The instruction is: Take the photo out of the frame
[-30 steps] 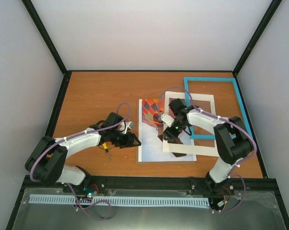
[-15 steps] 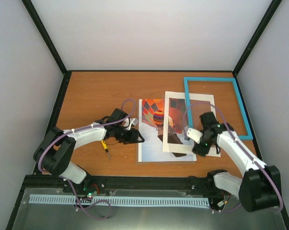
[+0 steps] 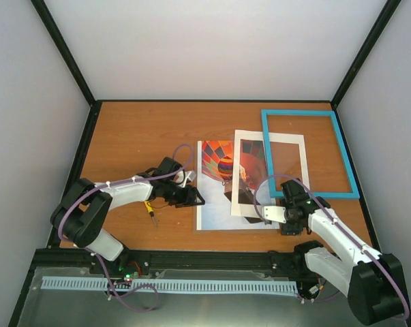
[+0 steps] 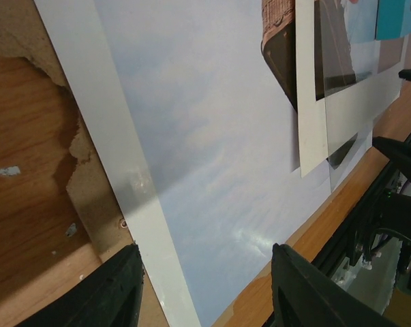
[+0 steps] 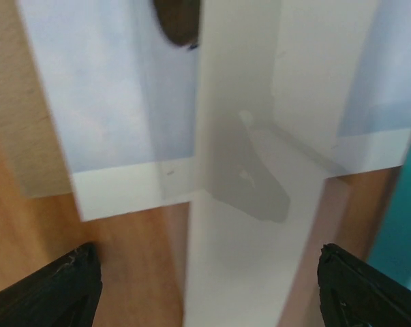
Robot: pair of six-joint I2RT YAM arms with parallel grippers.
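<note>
From above, shows the photo [image 3: 215, 194] flat on the table [image 3: 137, 136], out of the frame [image 3: 297, 113] lying to its right, with the mat [image 3: 270, 136] overlapping its right part, the left gripper [image 3: 197, 199] at its left edge and the right gripper [image 3: 287, 216] near its lower right corner. From the left wrist, looks along the photo [image 4: 212, 170] toward the mat [image 4: 311, 102], fingers [image 4: 110, 293] spread, nothing clamped. From the right wrist, finds jaws wide apart and empty over the mat [image 5: 239, 204], which crosses the bottom edge of the photo [image 5: 116, 102].
</note>
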